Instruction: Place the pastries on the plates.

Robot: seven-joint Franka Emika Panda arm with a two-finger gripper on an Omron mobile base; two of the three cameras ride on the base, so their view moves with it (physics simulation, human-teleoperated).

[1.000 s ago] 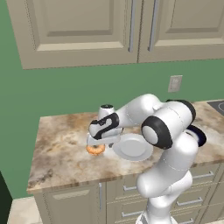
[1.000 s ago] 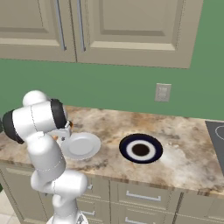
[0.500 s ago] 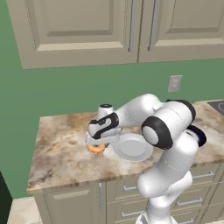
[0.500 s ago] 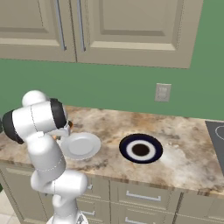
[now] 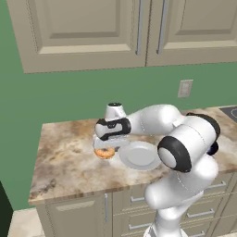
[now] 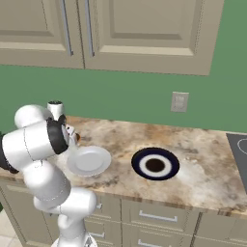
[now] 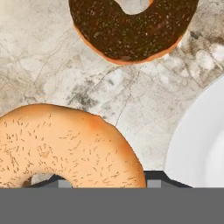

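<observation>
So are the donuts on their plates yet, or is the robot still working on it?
Not yet. Both plates, the white plate and the navy plate, hold no donut. The gripper has the orange donut just off the counter, jaws shut on it. The chocolate donut lies beside it, untouched. Left: lift each donut onto a plate.

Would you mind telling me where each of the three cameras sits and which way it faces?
Left base view: behind-left of the arm, looking forward and down at the counter; the arm reaches to the orange donut beside the white plate.
Right base view: behind-right, same counter; arm at left, navy plate right.
Hand view: on the hand, looking down; the gripper closed on the orange donut, chocolate donut beyond.
All share the white plate.
</observation>
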